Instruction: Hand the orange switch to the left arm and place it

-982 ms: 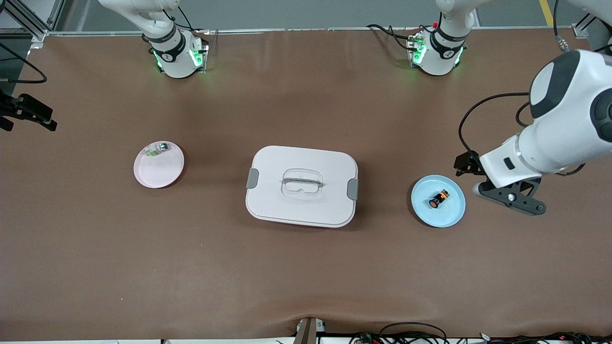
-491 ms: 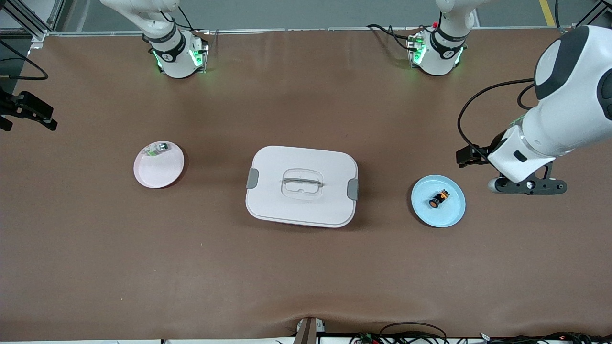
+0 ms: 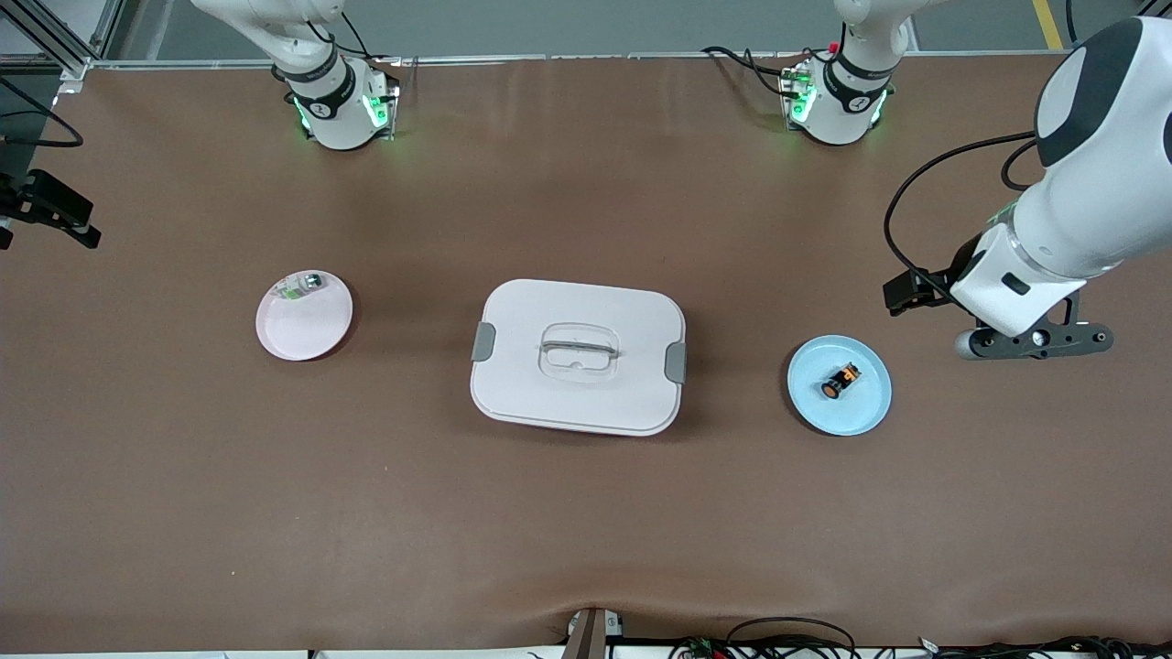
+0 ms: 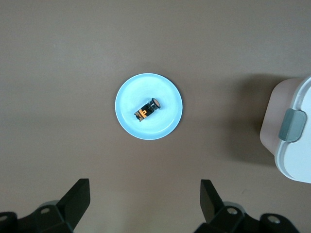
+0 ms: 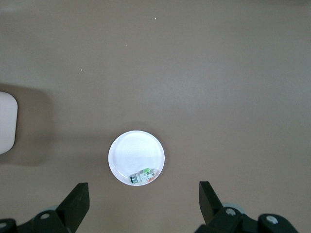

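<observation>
I count one black cylindrical orange switch [image 3: 841, 382] on one light-blue round plate [image 3: 865, 409] beside one white latched box [image 3: 578, 357], left gripper [image 3: 1036, 342] and right gripper [image 5: 144, 204] both spread, empty.

The table [image 3: 586, 513] is covered in matt brown sheet — smooth, faintly wrinkled. The box [image 3: 579, 359] is seen as smooth white plastic — its handle [image 3: 579, 349] clear, its latches [image 3: 676, 362] grey.

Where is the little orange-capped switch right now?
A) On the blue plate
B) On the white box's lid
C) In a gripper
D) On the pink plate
A: the orange switch lies on the blue plate, apart from the box; both grippers are open and empty.
</observation>
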You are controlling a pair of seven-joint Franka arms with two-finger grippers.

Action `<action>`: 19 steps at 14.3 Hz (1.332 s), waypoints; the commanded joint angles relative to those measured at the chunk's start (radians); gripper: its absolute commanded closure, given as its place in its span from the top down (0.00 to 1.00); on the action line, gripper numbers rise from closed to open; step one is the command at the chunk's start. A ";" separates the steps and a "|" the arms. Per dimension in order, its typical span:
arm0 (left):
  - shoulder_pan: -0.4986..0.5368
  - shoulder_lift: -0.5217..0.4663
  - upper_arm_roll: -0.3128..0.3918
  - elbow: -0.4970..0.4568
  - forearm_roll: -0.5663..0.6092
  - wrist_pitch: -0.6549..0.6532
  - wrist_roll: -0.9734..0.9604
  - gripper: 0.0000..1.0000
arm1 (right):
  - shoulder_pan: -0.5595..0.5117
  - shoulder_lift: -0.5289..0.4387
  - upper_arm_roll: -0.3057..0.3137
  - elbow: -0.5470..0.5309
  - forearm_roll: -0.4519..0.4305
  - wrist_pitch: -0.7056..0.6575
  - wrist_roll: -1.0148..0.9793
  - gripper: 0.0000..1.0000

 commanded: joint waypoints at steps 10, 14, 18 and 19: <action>-0.308 -0.115 0.594 -0.006 -0.280 -0.039 0.016 1.00 | -0.019 0.014 0.022 0.030 0.004 -0.018 0.006 1.00; -0.412 -0.167 0.776 -0.029 -0.353 -0.040 0.145 1.00 | -0.019 0.016 0.022 0.030 0.006 -0.016 0.006 1.00; -0.454 -0.197 0.769 -0.029 -0.231 -0.039 0.263 1.00 | -0.019 0.016 0.022 0.030 0.004 -0.016 0.006 1.00; -0.446 -0.204 0.770 -0.029 -0.231 -0.039 0.310 1.00 | -0.019 0.016 0.022 0.030 0.004 -0.016 0.006 1.00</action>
